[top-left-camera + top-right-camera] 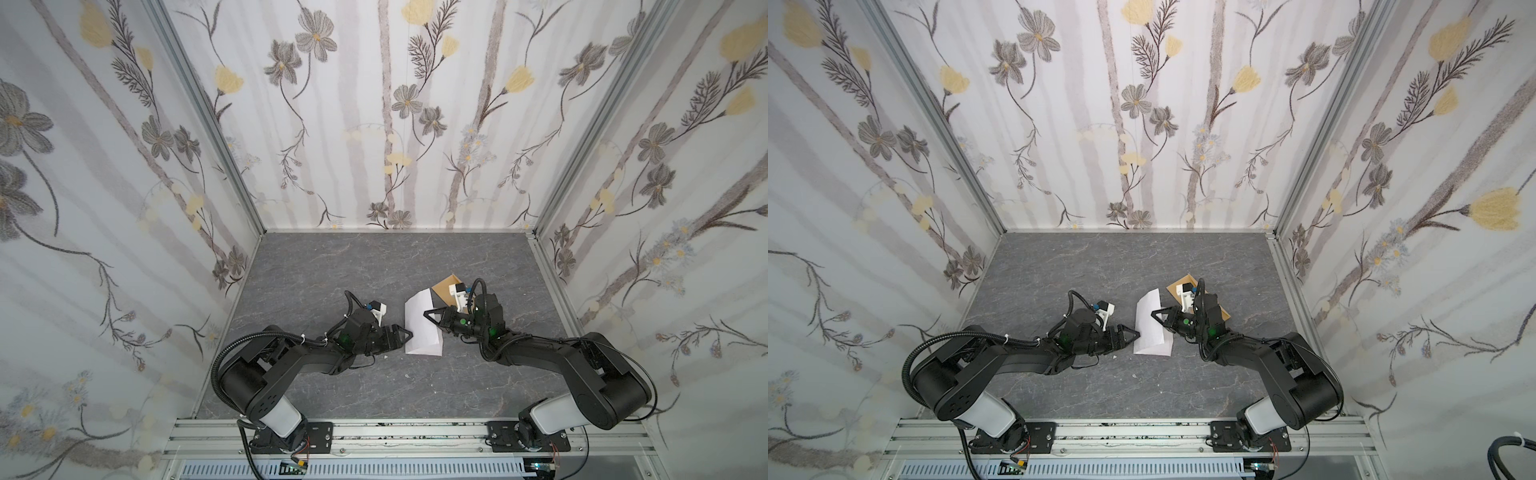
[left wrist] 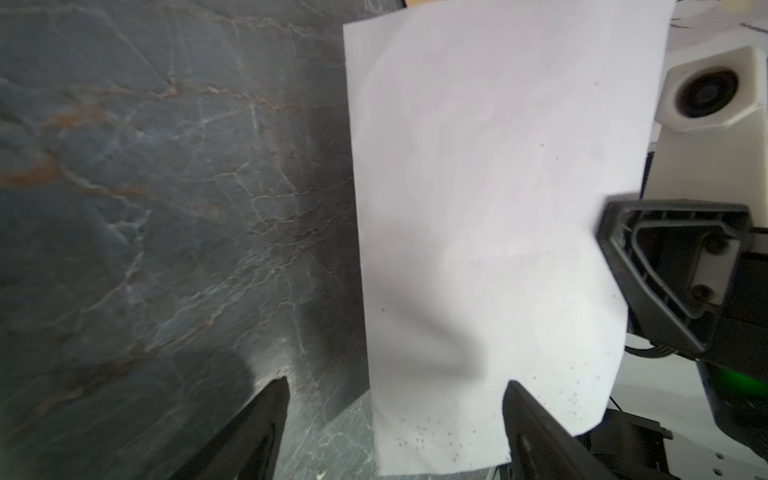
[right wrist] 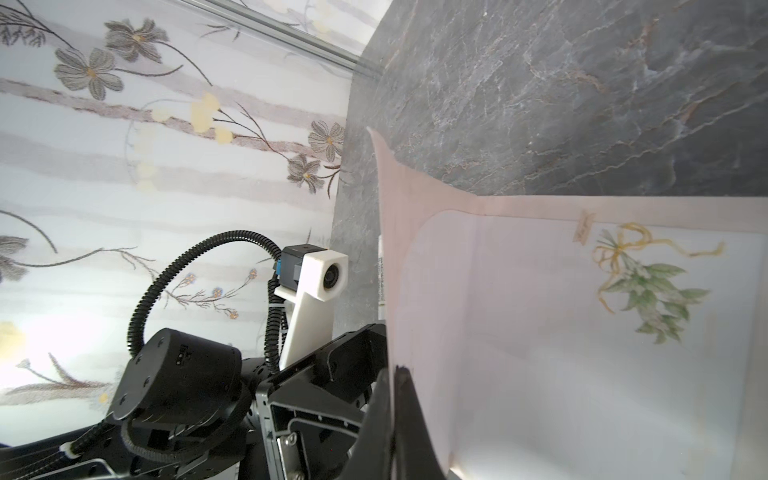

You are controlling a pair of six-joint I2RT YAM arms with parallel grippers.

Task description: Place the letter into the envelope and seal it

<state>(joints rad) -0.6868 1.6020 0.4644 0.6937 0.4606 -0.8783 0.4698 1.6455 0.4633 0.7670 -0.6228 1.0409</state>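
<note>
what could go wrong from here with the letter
1. The right end effector pinches the letter by one edge, and the sheet bows; it may slip or crease.
2. The left end effector stands open at the letter's edge; closing there could crumple it.
3. The envelope lies partly hidden by the right arm, which might nudge it.

Floral-papered walls (image 1: 374, 83) around grey marbled tabletop (image 1: 332, 257).
</note>
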